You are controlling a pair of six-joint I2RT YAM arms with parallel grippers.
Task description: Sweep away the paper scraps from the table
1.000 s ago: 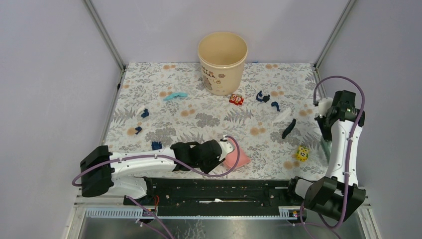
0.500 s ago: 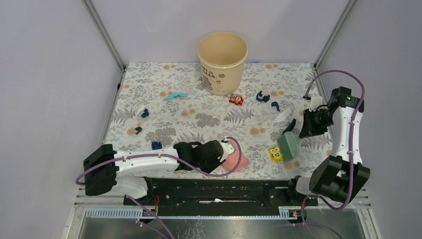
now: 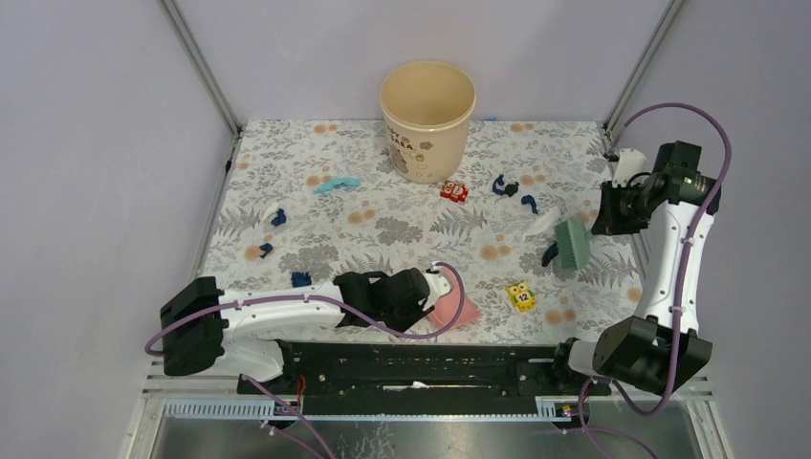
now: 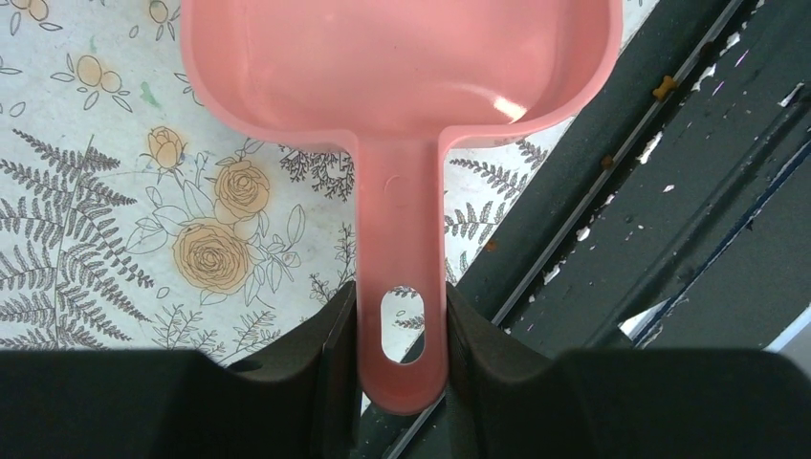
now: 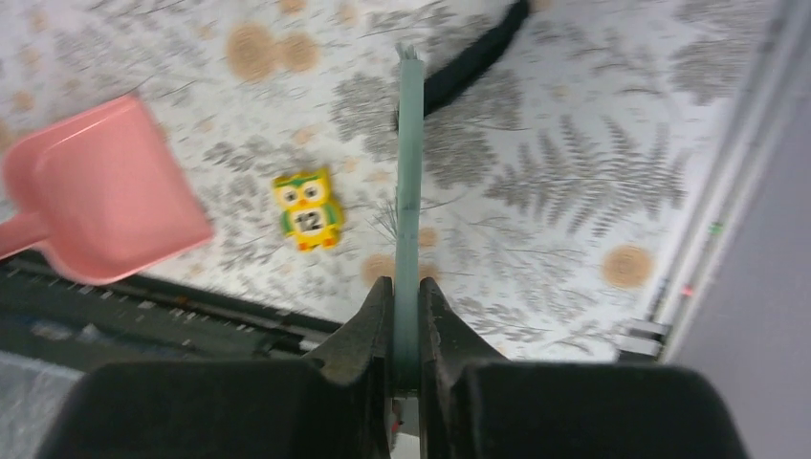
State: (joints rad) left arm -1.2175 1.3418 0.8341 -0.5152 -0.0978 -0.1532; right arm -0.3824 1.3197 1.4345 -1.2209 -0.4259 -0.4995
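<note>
- A table (image 3: 287, 158) fills the middle of the overhead view. It is covered by a white cloth printed with grey leaves and orange flowers.
- The left arm lies low along the near edge. The left gripper (image 4: 400, 330) pinches the handle of a pink dustpan between its two dark fingers.
- The right arm stands tall at the right edge. The right gripper (image 5: 406, 330) is clamped on the thin handle of a green brush.
- A cream bucket (image 3: 427, 115) stands upright at the far edge, near the centre.
- The dustpan (image 3: 451, 308) sits at the near edge, its scoop over the cloth. The end of its handle is over the black rail.
- The brush (image 3: 574, 241) hangs over the right side of the table. Whether its bristles touch the cloth cannot be told.
- A yellow toy cube (image 3: 520, 295) with an owl face and the number 12 lies between dustpan and brush. A red toy cube (image 3: 454, 191) lies just in front of the bucket.
- The paper scraps (image 3: 277, 217) are scattered on the cloth, all apart from the dustpan.
  - Three navy bits lie on the left side.
  - Two more lie right of the red cube.
  - One long dark scrap (image 3: 553, 251) lies just beside the brush.
  - A light-blue strip (image 3: 337, 184) lies left of the bucket.
</note>
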